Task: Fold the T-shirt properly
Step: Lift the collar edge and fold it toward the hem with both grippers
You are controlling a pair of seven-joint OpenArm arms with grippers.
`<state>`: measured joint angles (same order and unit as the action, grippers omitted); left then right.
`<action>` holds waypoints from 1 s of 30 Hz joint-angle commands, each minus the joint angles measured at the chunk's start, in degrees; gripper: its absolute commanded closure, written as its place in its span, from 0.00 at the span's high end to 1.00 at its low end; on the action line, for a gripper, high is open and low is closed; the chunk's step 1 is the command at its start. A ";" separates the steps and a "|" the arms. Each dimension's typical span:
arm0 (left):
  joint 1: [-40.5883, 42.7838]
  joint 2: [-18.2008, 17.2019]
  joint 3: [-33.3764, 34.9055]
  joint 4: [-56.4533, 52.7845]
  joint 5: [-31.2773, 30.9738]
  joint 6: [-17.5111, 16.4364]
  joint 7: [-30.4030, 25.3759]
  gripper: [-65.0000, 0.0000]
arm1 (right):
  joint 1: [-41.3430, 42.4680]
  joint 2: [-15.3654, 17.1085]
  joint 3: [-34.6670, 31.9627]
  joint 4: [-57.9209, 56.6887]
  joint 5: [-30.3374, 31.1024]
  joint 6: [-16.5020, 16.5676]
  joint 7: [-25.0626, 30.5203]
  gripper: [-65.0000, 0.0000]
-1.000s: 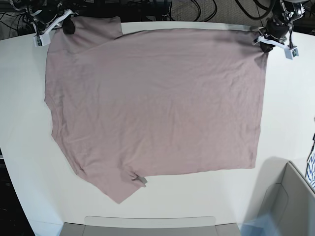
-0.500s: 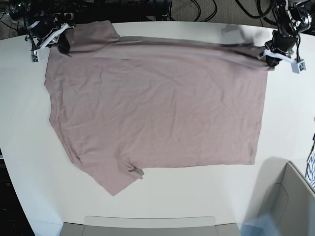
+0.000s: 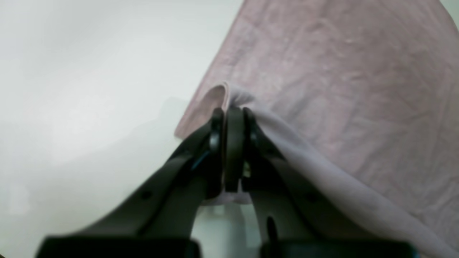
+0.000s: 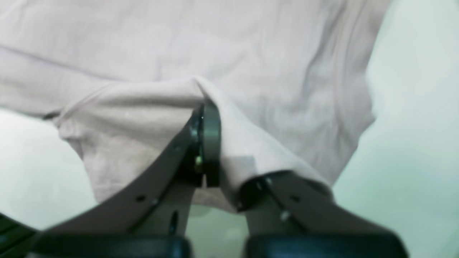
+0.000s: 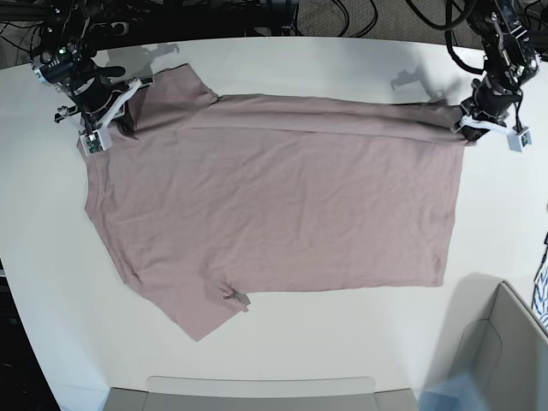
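Both far corners of the T-shirt have travelled toward the near side since a second ago, so the far edge now lies folded over as a raised band across the body.

Nearest the base camera, at 6 o'clock, a grey tray edge meets the rim of the white worktop; a pale bin stands at 4 o'clock. Just beyond, the lower sleeve points toward 7 o'clock, with a small grey tag beside it. The garment lies spread across the centre of the worktop, hem side toward 3 o'clock, wrinkled.

At 2 o'clock my left gripper has its fingers pressed together on the corner of the cloth, which drapes off them; the left wrist view confirms the pinch.

At 10 o'clock my right gripper is clamped on the upper sleeve corner. In the right wrist view one finger shows against the fabric; the other is under it.

Cables lie beyond the far rim at 12 o'clock.
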<state>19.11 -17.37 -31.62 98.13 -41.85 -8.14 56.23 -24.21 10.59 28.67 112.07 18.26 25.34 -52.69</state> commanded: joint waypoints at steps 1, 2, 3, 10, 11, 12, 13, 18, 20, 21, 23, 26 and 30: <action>-0.96 -1.23 -0.52 0.38 -0.48 -0.17 -1.06 0.00 | 1.22 0.62 -0.58 0.85 -0.99 0.28 1.13 0.00; -1.58 -1.32 -0.34 -0.15 -0.48 -0.17 -1.06 0.00 | 2.18 0.62 -1.46 0.76 -2.13 0.28 1.13 0.00; -2.10 -1.32 -0.16 -0.76 -0.48 -0.17 -1.06 0.00 | 3.15 0.62 -2.34 0.50 -3.36 0.28 1.13 0.00; -5.62 -1.40 -0.43 -1.82 -0.48 -0.17 0.78 0.00 | 9.31 0.53 -4.45 -5.30 -6.88 0.28 1.13 0.00; -6.32 -1.40 -0.52 -1.82 -0.48 -0.17 1.66 0.00 | 9.92 0.53 -4.45 -6.18 -6.88 0.28 1.13 0.00; -7.11 -1.40 -0.60 -1.91 -0.48 -0.17 2.28 0.00 | 10.45 0.62 -4.45 -6.88 -6.88 0.28 1.13 0.00; -7.91 -1.40 -0.60 -1.91 -0.40 -0.17 2.81 0.00 | 11.06 0.62 -4.45 -7.59 -6.88 0.28 1.13 0.00; -11.95 -1.05 -0.08 -4.54 4.88 -0.17 3.60 0.00 | 13.96 0.62 -4.45 -11.02 -6.96 0.28 1.13 0.00; -13.62 -1.05 -0.08 -6.04 6.99 -0.25 3.77 0.00 | 15.20 0.62 -4.45 -12.34 -6.96 0.28 1.13 0.00; -14.32 -1.05 -0.08 -6.48 8.04 -0.25 3.77 0.00 | 16.07 0.62 -4.36 -13.13 -6.96 0.28 1.13 0.00; -14.94 -1.05 -0.08 -7.27 9.10 -0.34 3.77 0.00 | 17.31 0.71 -4.36 -14.71 -6.96 0.28 1.39 0.00; -16.52 -1.05 -0.08 -9.29 9.36 -0.34 3.60 0.00 | 19.59 0.71 -4.36 -16.99 -6.96 0.28 1.39 0.00; -19.25 -1.05 0.45 -12.90 9.36 -0.34 3.33 0.00 | 22.58 0.71 -4.45 -20.60 -7.05 0.28 1.48 0.00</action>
<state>0.84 -17.34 -31.18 84.29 -32.27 -8.47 61.19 -2.61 10.57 23.92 90.45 10.92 25.69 -52.47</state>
